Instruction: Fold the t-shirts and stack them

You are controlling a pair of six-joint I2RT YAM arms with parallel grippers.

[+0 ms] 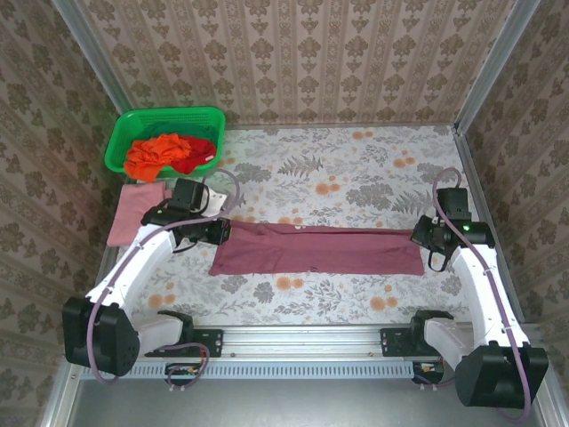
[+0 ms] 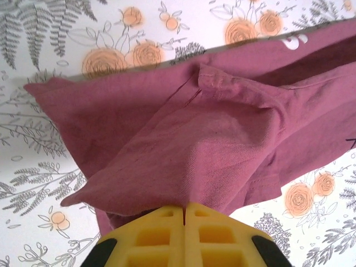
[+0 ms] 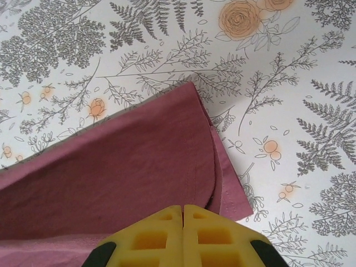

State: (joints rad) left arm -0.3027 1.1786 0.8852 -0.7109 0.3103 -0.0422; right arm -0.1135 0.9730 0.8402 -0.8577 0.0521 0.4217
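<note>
Obs: maroon t-shirt (image 1: 320,249) lies mid-counter (image 1: 356,173) as a long band running 9 to 3 o'clock, so the lengthwise fold looks nearly done. The left hand (image 2: 183,214) is fully closed and pinches the bunched 9 o'clock end, with cloth tenting up to it. The right hand (image 3: 182,214) is closed, apparently on the 3 o'clock corner. Judgement: gripping both ends lets the hands lay the edge down to finish the lengthwise fold. The pink t-shirt (image 1: 138,209) lies flat at 9–10 o'clock, likely the stack base. The orange t-shirt (image 1: 151,153) and red t-shirt (image 1: 197,153) wait in the green basket (image 1: 169,113) at 10–11 o'clock.
</note>
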